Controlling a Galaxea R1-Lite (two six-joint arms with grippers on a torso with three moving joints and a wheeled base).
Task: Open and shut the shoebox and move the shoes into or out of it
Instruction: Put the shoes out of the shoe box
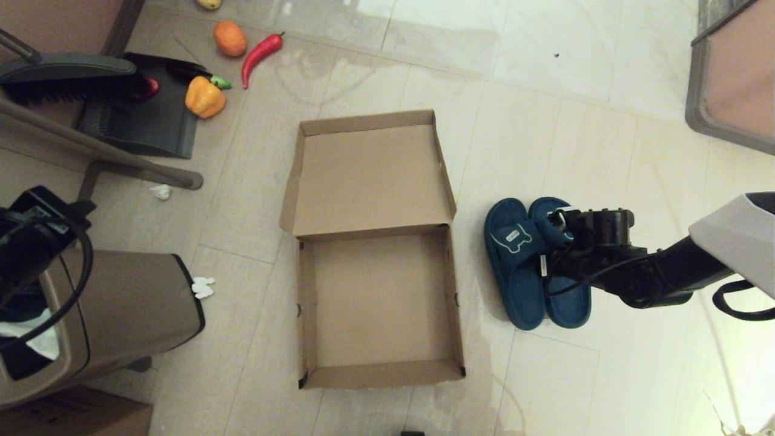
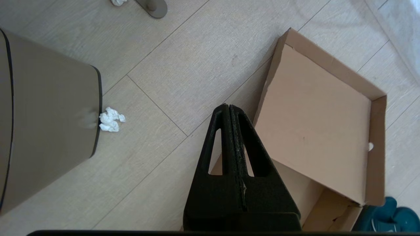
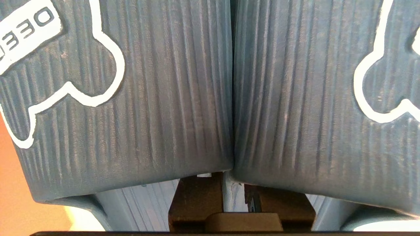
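Shoebox [image 1: 375, 303] on floor in front of base, lid folded flat back away from me, tray empty. Shoes [image 1: 521, 272] lie side by side on the tiles just R of the box, toes pointing away, near it but not touching.

R gripper [image 1: 554, 233] is down on the pair at the straps. R wrist cam: fingers [image 3: 197, 193] go under the two straps where the slippers meet, one finger per slipper, inner strap edges pressed together between them. I read it as letting go of both shoes at once, soles on the floor as far as I can tell.

L gripper [image 2: 229, 131] parked high on my L, over floor between the trash bin [image 2: 49, 121] and the lid; fingers pressed together, nothing in them.

Step in hand, my call: set pair down on floor R of box and let go.

How I'd do it well:
- check grip is off both straps before raising; rubber flexes, one shoe could cling.
- lift straight up first, high enough for fingers to clear the straps.
- translate only once clear; pair should stay on the floor.

Risk: finger catches a strap and drags a shoe.
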